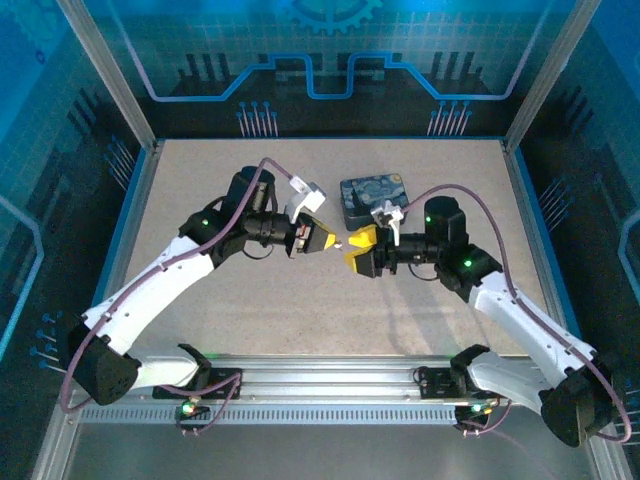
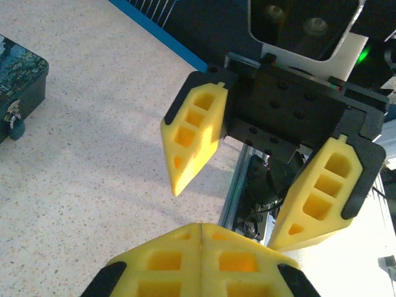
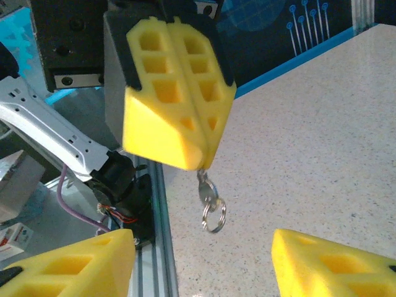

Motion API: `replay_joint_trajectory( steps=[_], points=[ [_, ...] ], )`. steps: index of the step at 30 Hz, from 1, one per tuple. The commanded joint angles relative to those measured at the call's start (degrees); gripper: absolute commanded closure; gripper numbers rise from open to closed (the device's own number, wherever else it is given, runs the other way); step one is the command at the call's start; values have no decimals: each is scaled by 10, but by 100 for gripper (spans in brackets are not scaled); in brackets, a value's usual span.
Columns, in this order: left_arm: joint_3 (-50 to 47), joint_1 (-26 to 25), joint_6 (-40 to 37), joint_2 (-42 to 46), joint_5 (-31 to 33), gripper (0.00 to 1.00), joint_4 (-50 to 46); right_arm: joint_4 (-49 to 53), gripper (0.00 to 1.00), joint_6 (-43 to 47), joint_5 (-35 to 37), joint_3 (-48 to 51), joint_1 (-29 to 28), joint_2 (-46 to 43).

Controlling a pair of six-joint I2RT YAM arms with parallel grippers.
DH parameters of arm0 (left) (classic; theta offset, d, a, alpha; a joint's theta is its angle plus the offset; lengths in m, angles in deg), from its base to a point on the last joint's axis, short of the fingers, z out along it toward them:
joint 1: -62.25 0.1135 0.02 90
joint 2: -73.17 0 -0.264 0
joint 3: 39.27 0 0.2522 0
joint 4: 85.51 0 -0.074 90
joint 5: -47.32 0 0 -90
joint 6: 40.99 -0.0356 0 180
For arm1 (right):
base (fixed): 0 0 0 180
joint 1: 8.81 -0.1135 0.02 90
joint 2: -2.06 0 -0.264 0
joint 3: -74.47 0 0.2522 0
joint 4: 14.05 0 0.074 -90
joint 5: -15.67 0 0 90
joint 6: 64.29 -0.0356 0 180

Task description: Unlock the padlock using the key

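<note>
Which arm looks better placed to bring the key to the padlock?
Probably the left: the left pincer is shut on the key, while the right pincer stands open and empty. The padlock hangs on the tin.

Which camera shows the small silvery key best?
Right wrist: the small silvery metal key hangs close up, ring attached, from the shut left gripper. Top external gives a pale speck at that gripper's tip.

key (image 3: 203, 190) blade hidden inside left claw (image 3: 199, 162); tin (image 2: 18, 80) cropped at edge
</note>
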Motion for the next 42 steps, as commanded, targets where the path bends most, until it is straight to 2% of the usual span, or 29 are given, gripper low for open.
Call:
replay_joint_trajectory(
  steps=[1, 11, 14, 19, 25, 42],
  points=[
    [17, 4, -19, -4, -28, 100, -15, -15, 43, -3, -28, -28, -11, 13],
    [8, 4, -13, -4, -30, 100, 2, -31, 60, -20, -29, -30, -20, 39],
    [7, 4, -13, -3, -29, 100, 1, -30, 68, -21, -31, -30, -21, 45],
    [8, 4, -16, -2, -27, 100, -2, -29, 74, -21, -32, -51, -22, 50],
    [8, 4, -18, -1, -26, 100, -4, -25, 79, -19, -36, -60, -22, 52],
    [6, 5, -20, 1, -18, 100, 1, 18, 77, 6, -42, -45, -24, 48]
  ],
)
